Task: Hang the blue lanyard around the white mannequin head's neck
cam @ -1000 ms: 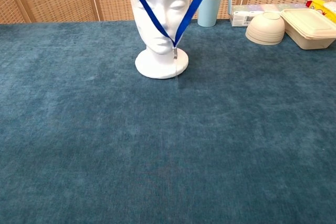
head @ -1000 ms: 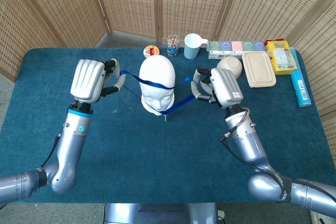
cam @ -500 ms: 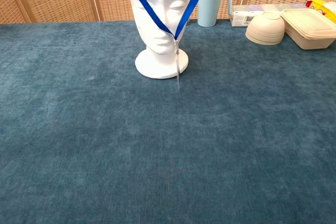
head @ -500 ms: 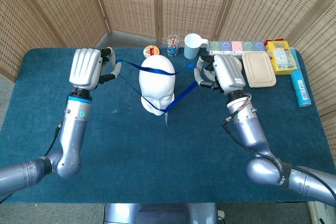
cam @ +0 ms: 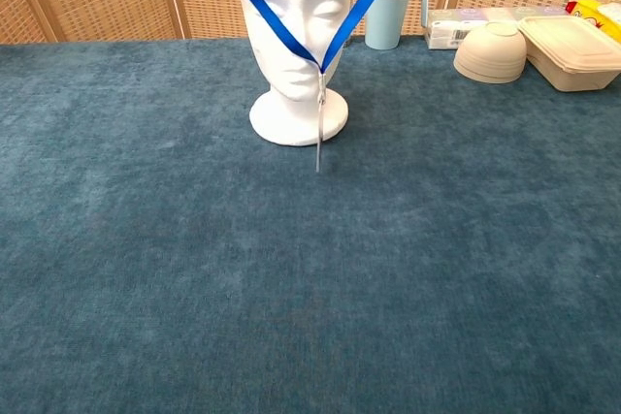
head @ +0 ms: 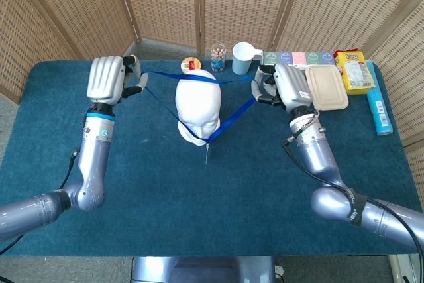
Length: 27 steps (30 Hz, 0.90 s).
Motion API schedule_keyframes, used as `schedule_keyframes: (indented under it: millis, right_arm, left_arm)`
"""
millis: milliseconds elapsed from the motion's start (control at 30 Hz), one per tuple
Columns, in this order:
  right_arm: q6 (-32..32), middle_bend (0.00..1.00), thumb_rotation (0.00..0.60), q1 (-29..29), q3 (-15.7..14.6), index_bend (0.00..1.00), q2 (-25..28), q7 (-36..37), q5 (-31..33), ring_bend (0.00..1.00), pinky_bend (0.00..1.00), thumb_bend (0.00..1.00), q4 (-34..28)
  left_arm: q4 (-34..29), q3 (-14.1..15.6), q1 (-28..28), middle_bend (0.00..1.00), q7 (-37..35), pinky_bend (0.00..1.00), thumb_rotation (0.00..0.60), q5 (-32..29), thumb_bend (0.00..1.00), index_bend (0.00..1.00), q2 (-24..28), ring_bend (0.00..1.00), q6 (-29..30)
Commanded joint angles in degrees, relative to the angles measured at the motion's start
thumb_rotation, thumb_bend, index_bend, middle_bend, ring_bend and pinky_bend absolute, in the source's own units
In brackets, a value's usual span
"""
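The white mannequin head (head: 198, 112) (cam: 296, 21) stands upright on the blue table, facing me. A blue lanyard (head: 232, 116) (cam: 357, 15) is stretched around it: its back strap runs over the rear of the crown, and the two front straps meet in a V at the chin, where a small metal clip (cam: 319, 133) hangs. My left hand (head: 108, 79) holds the strap on the left of the head. My right hand (head: 286, 87) holds the strap on the right. Neither hand shows in the chest view.
Along the far edge stand a light blue mug (head: 243, 57), a small jar (head: 218, 57), a round tin (head: 191, 64), a row of boxes (head: 298, 59), a lidded beige container (head: 326, 87), a yellow packet (head: 355, 70) and a blue tube (head: 378, 107). A beige bowl (cam: 492, 51) sits behind my right hand.
Both hands have moved away from me toward the back of the table, carrying the loop from the forehead over the crown to the rear of the head. The clip has swung slightly.
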Motion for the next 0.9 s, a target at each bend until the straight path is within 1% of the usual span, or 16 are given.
schedule_keyframes:
  millis: [33, 500, 633, 900]
  right_arm:
    - [-0.9, 1.00, 0.545, 0.8, -0.6, 0.74, -0.4, 0.0, 0.9, 1.00, 1.00, 0.58, 1.3]
    - [-4.4, 1.00, 0.542, 4.3, -2.3, 0.75, -3.0, 0.7, 3.4, 1.00, 1.00, 0.58, 8.6]
    - [-5.9, 1.00, 0.543, 5.7, -2.9, 0.74, -4.4, 0.5, 4.2, 1.00, 1.00, 0.58, 11.9]
    - [-8.6, 1.00, 0.542, 7.9, -3.6, 0.74, -6.1, 0.5, 5.8, 1.00, 1.00, 0.58, 17.2]
  left_arm:
    - [1.5, -0.1, -0.7, 1.00, -0.3, 1.00, 0.477, -1.0, 0.46, 0.69, -0.8, 1.00, -0.6]
    - [9.0, 1.2, -3.0, 1.00, -0.9, 1.00, 0.477, -3.2, 0.46, 0.68, -4.4, 1.00, -3.3]
    - [12.0, 1.4, -4.3, 1.00, -0.5, 1.00, 0.477, -4.2, 0.46, 0.68, -6.2, 1.00, -4.3]
    - [15.6, 1.9, -6.0, 1.00, 0.5, 1.00, 0.478, -4.6, 0.46, 0.68, -8.8, 1.00, -4.8]
